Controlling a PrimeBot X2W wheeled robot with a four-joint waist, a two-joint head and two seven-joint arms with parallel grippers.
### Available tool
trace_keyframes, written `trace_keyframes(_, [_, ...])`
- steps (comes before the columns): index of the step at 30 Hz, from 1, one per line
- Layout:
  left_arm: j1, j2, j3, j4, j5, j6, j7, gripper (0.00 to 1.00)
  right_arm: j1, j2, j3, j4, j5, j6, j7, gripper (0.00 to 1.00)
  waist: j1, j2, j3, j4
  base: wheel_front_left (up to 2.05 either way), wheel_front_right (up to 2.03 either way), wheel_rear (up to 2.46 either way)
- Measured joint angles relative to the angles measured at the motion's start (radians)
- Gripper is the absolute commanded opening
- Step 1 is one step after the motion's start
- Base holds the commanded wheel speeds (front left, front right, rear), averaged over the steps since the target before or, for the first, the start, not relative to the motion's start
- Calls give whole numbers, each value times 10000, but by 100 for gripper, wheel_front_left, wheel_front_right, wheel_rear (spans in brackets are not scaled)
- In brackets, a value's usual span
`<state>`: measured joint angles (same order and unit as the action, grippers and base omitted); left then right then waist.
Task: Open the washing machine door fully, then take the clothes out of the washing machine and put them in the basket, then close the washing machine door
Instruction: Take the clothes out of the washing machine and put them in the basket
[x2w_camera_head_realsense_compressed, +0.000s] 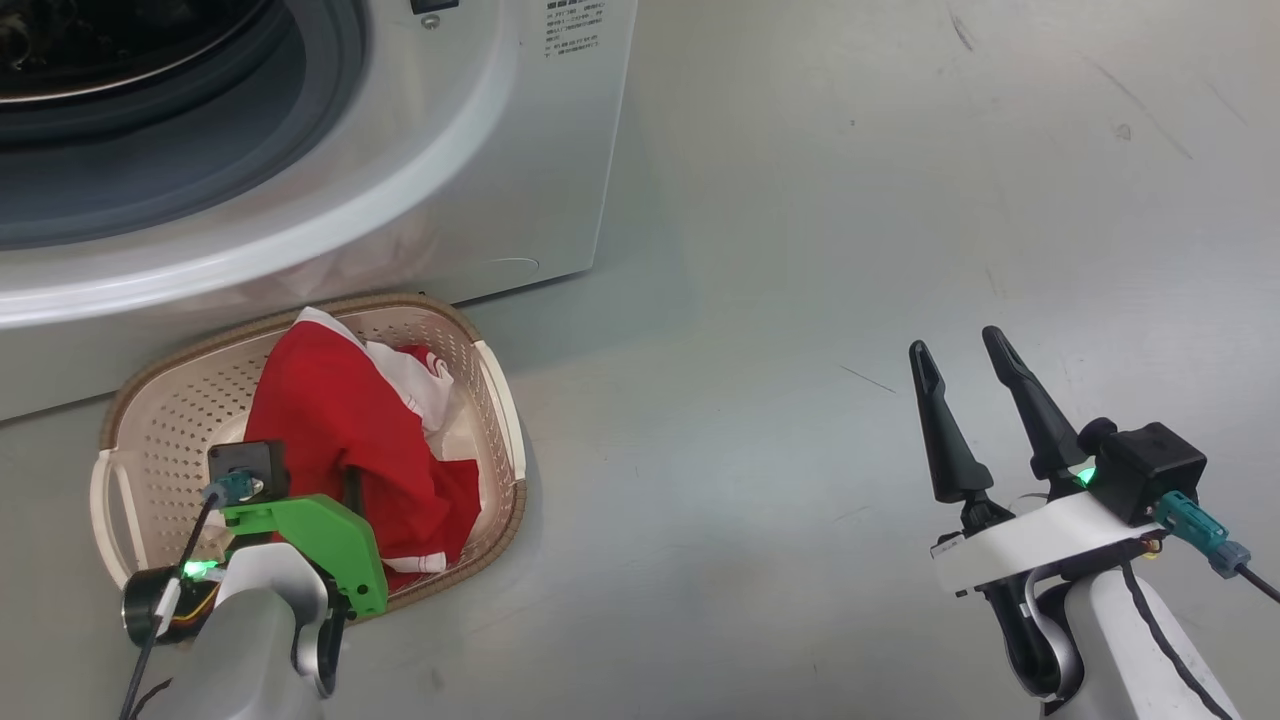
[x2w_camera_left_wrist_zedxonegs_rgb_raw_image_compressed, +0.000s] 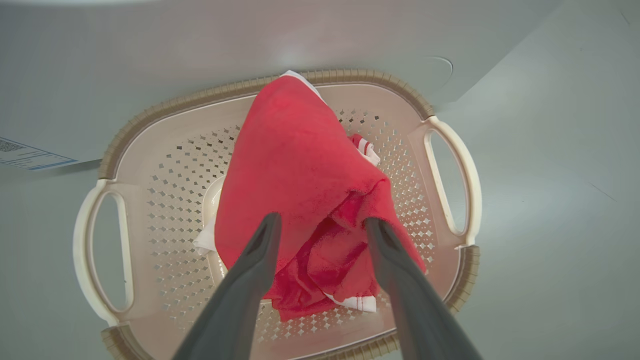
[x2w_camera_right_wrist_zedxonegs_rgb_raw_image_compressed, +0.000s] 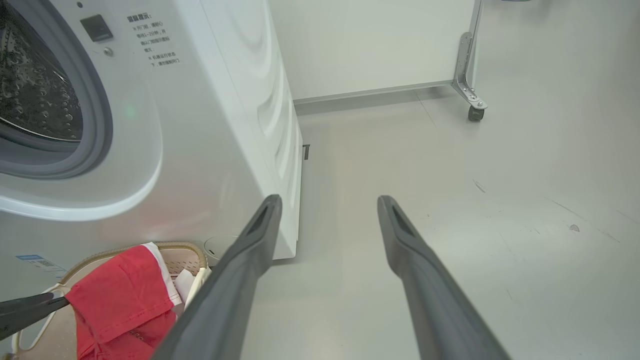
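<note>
washer (x2w_camera_head_realsense_compressed: 520, 150) stands with the basket (x2w_camera_left_wrist_zedxonegs_rgb_raw_image_compressed: 165, 107) on the floor right against its front. clothes (x2w_camera_left_wrist_zedxonegs_rgb_raw_image_compressed: 295, 165) are heaped in the basket. left gripper (x2w_camera_left_wrist_zedxonegs_rgb_raw_image_compressed: 324, 222) hangs over them, fingers spread, red cloth between the tips, nothing pinched. right gripper (x2w_camera_head_realsense_compressed: 955, 343) is wide apart and empty, well off from the basket.

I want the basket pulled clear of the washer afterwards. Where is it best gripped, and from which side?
Probably the basket's cream side handle facing the open floor, coming from the robot's right. It is a thin loop standing off the wall with a slot for one jaw; the washing machine crowds the far rim and the clothes fill the middle.
</note>
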<state>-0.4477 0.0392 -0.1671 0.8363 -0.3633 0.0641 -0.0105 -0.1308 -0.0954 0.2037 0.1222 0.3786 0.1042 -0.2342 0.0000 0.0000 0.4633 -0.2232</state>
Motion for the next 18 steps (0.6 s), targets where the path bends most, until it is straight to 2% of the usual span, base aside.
trace_keyframes(10, [-9, 96, 251, 523, -242, -167, -744, 100, -51, 10, -188, 192, 12, -2, -19, 100, 0, 0, -215, 98, 0, 0, 0])
trace_keyframes(18, [19, 127, 247, 240, -221, -268, -1996, 100, -39, -61, -309, 328, -10, -15, -90, 100, 0, 0, -642, 389, 0, 0, 0])
